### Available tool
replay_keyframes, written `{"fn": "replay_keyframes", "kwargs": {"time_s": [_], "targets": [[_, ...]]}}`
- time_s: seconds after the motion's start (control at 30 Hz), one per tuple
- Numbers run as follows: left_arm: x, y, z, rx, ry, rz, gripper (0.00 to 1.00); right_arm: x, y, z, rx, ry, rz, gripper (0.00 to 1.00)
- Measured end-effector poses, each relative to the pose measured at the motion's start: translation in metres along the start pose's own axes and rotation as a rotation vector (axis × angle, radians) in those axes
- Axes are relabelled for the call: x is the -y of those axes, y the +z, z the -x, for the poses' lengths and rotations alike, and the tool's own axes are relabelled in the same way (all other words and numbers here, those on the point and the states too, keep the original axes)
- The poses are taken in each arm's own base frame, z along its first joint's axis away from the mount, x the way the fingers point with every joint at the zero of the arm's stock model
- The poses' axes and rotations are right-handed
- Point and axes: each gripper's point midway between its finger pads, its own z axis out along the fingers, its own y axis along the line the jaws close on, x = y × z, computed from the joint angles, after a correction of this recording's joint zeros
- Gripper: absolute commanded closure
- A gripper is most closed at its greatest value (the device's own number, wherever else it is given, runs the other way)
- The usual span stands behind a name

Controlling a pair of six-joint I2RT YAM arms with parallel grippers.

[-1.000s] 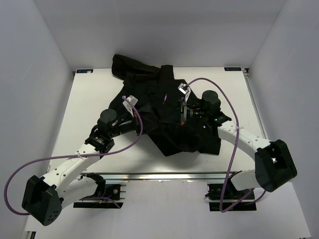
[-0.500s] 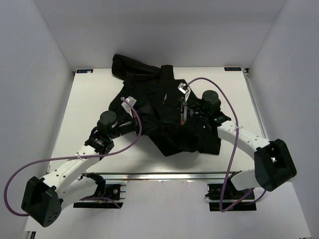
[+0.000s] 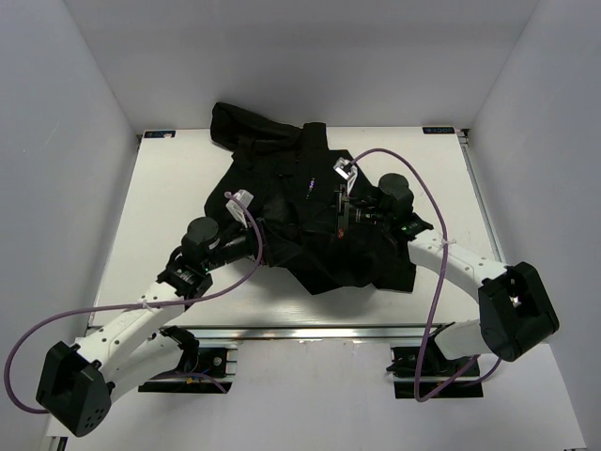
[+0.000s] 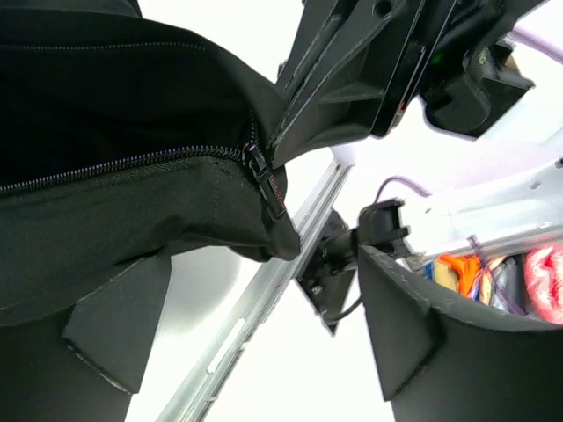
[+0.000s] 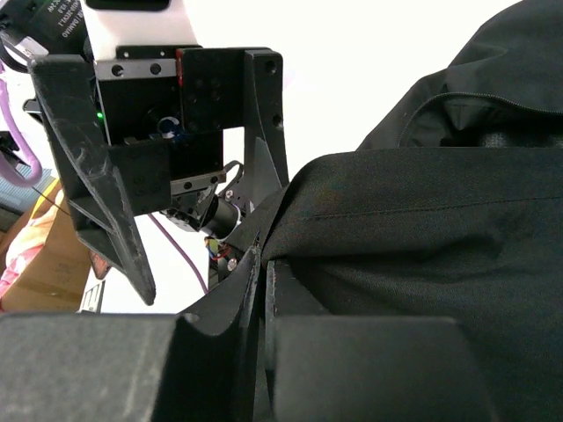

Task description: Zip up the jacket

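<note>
Pinching the jacket (image 5: 422, 229), right fingers (image 5: 352, 369) nearly meet, fabric edge hidden; left fingers (image 4: 457, 352) gape.

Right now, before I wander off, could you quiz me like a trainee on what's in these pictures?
1. True or false: the jacket is red.
2. Which arm's jaws are shut on the jacket? A) left B) right C) neither
3. Fill in: in the left wrist view, the row of teeth ends at the zip's ____.

Key
1. False; it is black.
2. B; the right jaws pinch the fabric, the left jaws stand open.
3. slider
</note>
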Motion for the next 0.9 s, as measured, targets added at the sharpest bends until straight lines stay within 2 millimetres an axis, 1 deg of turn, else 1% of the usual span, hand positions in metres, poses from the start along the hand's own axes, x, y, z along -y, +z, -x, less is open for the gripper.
{"fn": "replay_keyframes", "kwargs": {"time_s": [0.17,0.23,0.37,0.47,0.6,0.73,0.9], "targets": [[-0.001,-0.005,0.003,0.025,-0.028,0.026,0.02,0.001,0.0,-0.003,-0.002,0.004,0.0,1.0],[-0.005,-0.008,0.001,0.04,-0.055,0.03,0.02,0.002,0.0,-0.006,-0.006,0.012,-0.001,1.0],[-0.028,-0.013,-0.011,0.051,-0.148,0.045,0.02,-0.002,0.002,-0.01,-0.014,0.018,0.009,1.0],[-0.043,-0.01,-0.02,0.034,-0.227,0.045,0.02,-0.006,0.005,-0.014,-0.025,0.02,0.02,1.0],[-0.039,-0.004,-0.019,0.024,-0.26,-0.014,0.02,-0.007,0.007,-0.016,-0.027,0.018,0.021,1.0],[-0.028,-0.008,-0.012,0.055,-0.257,-0.093,0.02,-0.004,0.008,-0.017,-0.029,0.013,0.009,1.0],[-0.021,-0.014,-0.006,0.089,-0.25,-0.14,0.02,0.001,0.008,-0.02,-0.035,0.016,-0.014,1.0]]}}
